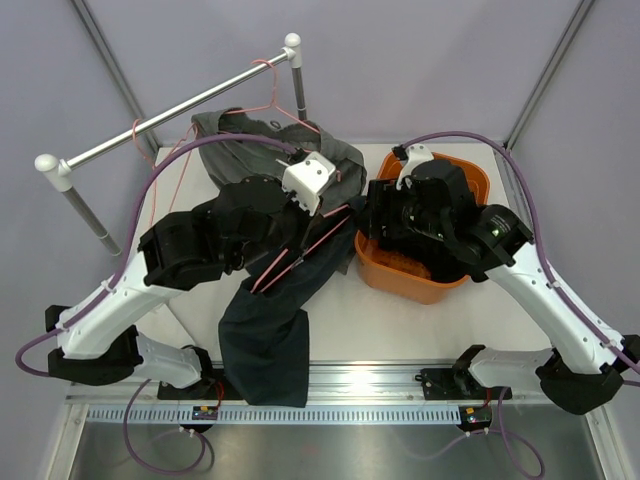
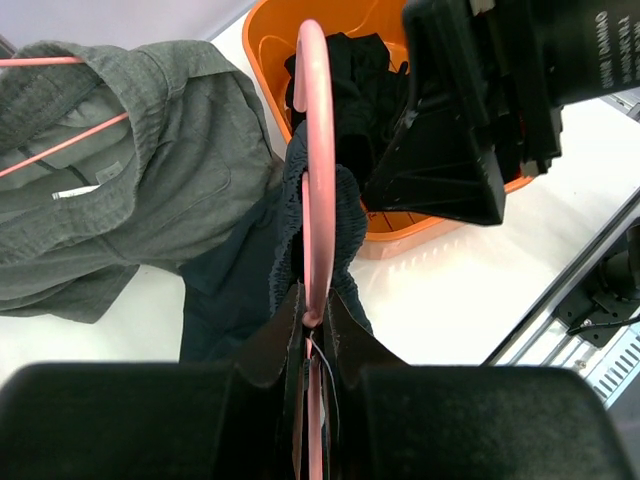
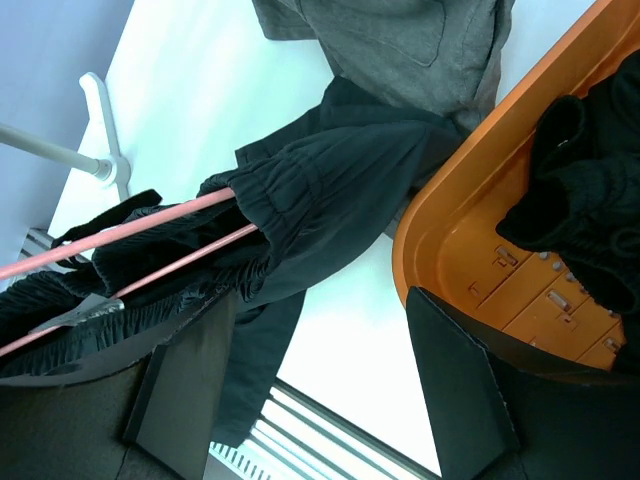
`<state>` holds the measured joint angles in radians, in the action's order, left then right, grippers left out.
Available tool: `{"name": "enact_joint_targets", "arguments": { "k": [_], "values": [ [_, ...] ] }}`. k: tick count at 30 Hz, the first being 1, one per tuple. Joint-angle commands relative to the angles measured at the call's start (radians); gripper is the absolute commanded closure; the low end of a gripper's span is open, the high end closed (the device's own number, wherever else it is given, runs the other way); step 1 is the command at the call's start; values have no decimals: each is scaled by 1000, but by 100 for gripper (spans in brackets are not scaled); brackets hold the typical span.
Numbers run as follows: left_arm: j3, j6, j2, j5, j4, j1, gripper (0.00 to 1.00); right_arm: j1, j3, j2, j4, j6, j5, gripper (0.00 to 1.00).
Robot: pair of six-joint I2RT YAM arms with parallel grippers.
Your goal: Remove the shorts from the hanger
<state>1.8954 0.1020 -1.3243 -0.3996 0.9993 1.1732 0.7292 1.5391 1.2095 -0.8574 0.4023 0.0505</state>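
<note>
Pinches pink hanger (image 2: 318, 140) in left gripper (image 2: 312, 315), navy shorts (image 3: 340, 190) draped on it over table (image 3: 200, 90) | spreads right gripper (image 3: 320, 370) wide alongside, gripping nothing | shows black shorts (image 3: 585, 215) already in orange basket (image 3: 470, 230) | leaves navy and grey shorts (image 2: 150, 170) to free, seemingly

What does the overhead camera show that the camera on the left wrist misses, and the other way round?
Only overhead: the white bar of the hanger rack. Only the left wrist: a close look at the left pincer shut on the pink hanger. Both: the navy shorts bunched on that hanger, the grey shorts beside them, and the orange basket holding the black shorts.
</note>
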Motion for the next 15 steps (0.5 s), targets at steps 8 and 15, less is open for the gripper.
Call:
{"name": "enact_joint_targets", "arguments": {
  "k": [8, 15],
  "values": [
    [19, -10, -6, 30, -97, 3, 100, 30, 32, 67, 63, 30, 58, 26],
    [-1, -2, 19, 30, -93, 5, 100, 30, 87, 148, 54, 27, 115, 40]
  ]
}}
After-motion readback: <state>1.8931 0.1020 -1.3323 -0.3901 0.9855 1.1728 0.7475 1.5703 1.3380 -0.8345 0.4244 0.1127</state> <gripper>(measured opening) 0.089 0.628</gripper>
